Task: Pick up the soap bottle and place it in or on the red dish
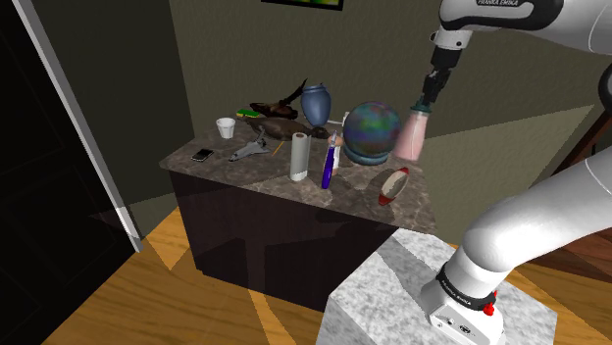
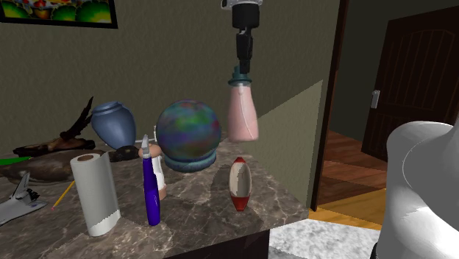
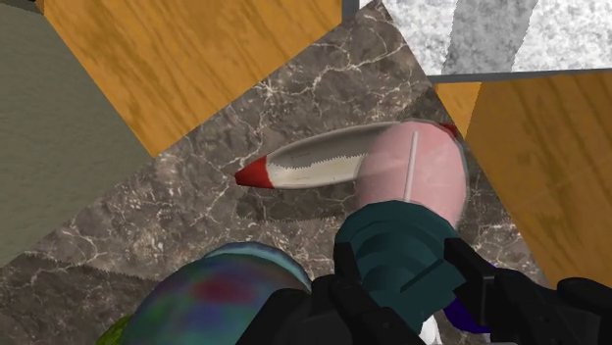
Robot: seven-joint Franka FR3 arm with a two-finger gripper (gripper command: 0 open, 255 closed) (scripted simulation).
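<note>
gripper (image 1: 429, 98) (image 2: 241, 68) (image 3: 402, 270): black fingers were clamped on the teal cap (image 3: 397, 245) of the pink soap bottle (image 1: 412, 135) (image 2: 243, 114) (image 3: 417, 176). the bottle hung upright below the claw, cap up, in the air and clear of the counter.

in the wrist view, the bottle's body overlapped one end of the long, boat-shaped red dish with a pale inside (image 1: 393, 184) (image 2: 239, 184) (image 3: 304, 169). the dish lay on the dark veined marble counter (image 1: 265, 174) (image 2: 191, 217) (image 3: 196, 216) near its front edge. bottle and dish were not touching. whether the bottle was squarely over the dish could not be told.

just beside the bottle, a multicoloured sphere on a teal base (image 1: 374, 127) (image 2: 188, 129) (image 3: 216, 299) stood on the counter.

further along the counter, toward the shoulder view's left:
- a slim blue spray bottle (image 1: 329, 165) (image 2: 152, 187), upright
- a white paper roll (image 1: 299, 157) (image 2: 94, 193), upright
- a blue urn (image 1: 316, 101) (image 2: 114, 123), behind those
- a toy space shuttle (image 1: 252, 149) (image 2: 15, 202)
- a white cup (image 1: 226, 128)
- a small phone (image 1: 202, 154)

the speckled grey stand (image 1: 392, 284) stood on the wooden floor (image 1: 196, 294) in front of the counter.
</note>
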